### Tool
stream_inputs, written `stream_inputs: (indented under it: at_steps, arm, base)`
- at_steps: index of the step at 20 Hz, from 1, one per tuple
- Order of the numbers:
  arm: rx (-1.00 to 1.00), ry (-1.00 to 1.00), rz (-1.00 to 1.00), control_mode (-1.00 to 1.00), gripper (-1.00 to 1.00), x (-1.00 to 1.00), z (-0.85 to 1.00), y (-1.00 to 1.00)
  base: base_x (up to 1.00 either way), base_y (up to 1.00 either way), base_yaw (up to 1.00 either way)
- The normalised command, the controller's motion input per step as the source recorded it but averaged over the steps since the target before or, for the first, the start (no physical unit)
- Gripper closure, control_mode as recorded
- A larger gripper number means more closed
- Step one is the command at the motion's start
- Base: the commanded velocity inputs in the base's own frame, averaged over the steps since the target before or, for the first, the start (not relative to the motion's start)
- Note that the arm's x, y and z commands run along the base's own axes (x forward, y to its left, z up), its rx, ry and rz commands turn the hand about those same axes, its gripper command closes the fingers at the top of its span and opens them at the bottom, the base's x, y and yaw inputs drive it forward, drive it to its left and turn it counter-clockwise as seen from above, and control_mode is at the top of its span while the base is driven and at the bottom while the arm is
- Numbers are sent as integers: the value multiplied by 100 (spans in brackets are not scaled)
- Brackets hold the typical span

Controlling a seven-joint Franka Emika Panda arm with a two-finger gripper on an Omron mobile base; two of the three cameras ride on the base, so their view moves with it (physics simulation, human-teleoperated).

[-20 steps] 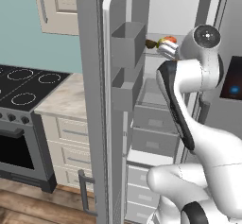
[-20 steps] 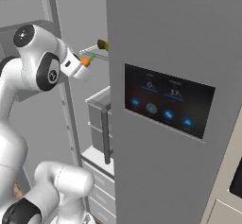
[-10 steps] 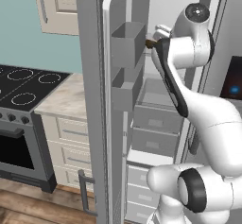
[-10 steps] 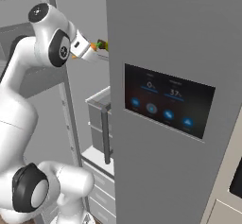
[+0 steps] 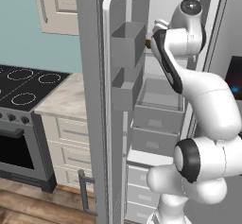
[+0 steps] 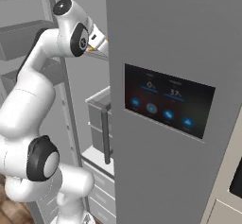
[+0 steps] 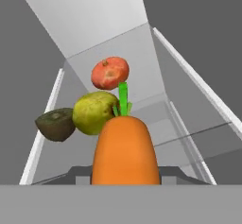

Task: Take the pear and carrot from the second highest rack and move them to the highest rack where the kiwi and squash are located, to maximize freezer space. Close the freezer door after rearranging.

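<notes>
My gripper (image 6: 100, 44) is shut on the orange carrot (image 7: 125, 152), whose green stem points away from the hand. It reaches high into the freezer, level with an upper rack (image 7: 156, 109). On that rack, just beyond the carrot's tip, lie the yellow-green pear (image 7: 93, 112), the brown-green kiwi (image 7: 56, 124) to its left, and the reddish squash (image 7: 109, 73) behind. A sliver of the carrot (image 6: 105, 41) shows at the hand in the right base view. The freezer door (image 5: 111, 100) stands wide open on the left.
The open door carries grey bins (image 5: 127, 43) close to my arm. Grey drawers (image 5: 158, 107) sit lower in the freezer. The shut fridge door with its display panel (image 6: 165, 105) is on the right. A stove (image 5: 23, 83) and a counter (image 5: 64, 100) stand further left.
The arm has risen and pushed the hand, still holding the carrot, from in front of the freezer opening up and into the compartment.
</notes>
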Motion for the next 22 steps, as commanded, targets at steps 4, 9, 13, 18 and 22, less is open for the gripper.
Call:
stream_inputs:
  at_steps: [4, 9, 13, 18, 22]
  arm:
    - [0, 2, 0, -100, 100, 67, -28, -27]
    - [0, 5, 0, -100, 100, 60, -40, -24]
    - [0, 0, 0, -100, 100, 56, -31, -26]
    - [0, 0, 0, -100, 100, 40, -27, -26]
    - [-1, 0, 0, -100, -100, 24, -45, -13]
  base:
    - [0, 0, 0]
    - [0, 0, 0]
    - [0, 0, 0]
    - [0, 0, 0]
    - [0, 0, 0]
